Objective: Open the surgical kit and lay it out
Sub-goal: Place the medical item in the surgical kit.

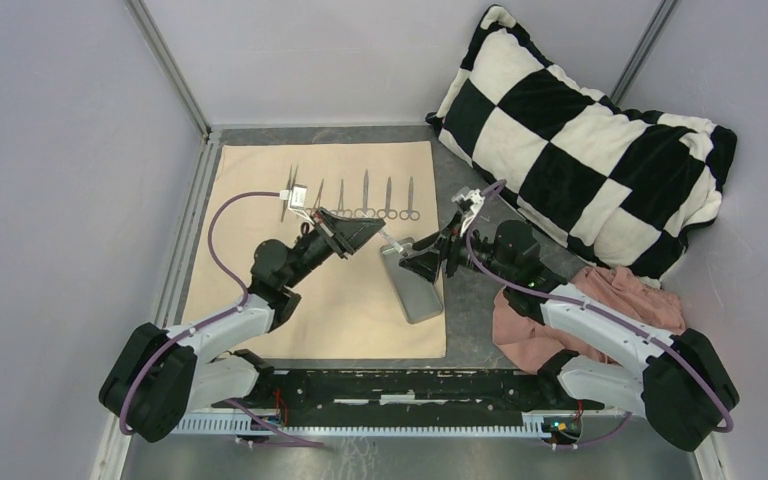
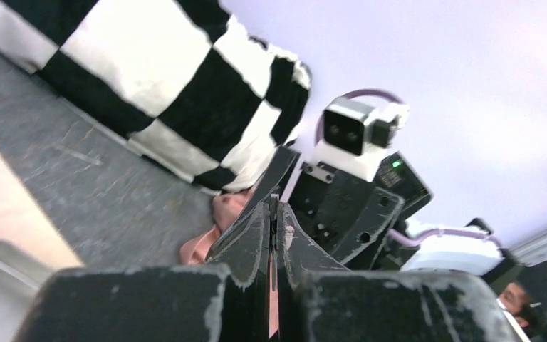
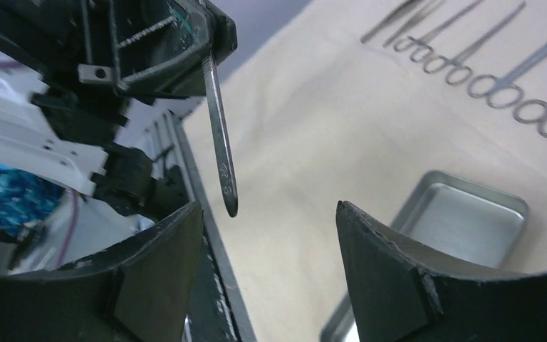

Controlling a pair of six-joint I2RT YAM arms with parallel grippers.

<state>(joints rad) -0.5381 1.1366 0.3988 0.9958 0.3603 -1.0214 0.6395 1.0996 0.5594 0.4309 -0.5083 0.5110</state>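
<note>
Several ring-handled instruments (image 1: 365, 200) are lying in a row on the far part of the beige cloth wrap (image 1: 250, 190), which is lying flat on the table (image 1: 467, 322). At the wrap's right edge the grey metal tray (image 1: 412, 288) is resting. The left gripper (image 1: 378, 230) is clamping one slim steel instrument (image 3: 221, 142). The right wrist view and the top external view are showing its free length, hanging before the right gripper (image 3: 267, 210), whose fingers are spread and gripping nothing. The left wrist view and the top external view are showing the pink cloth (image 2: 210, 239) touching the checkered pillow (image 2: 185, 92).
</note>
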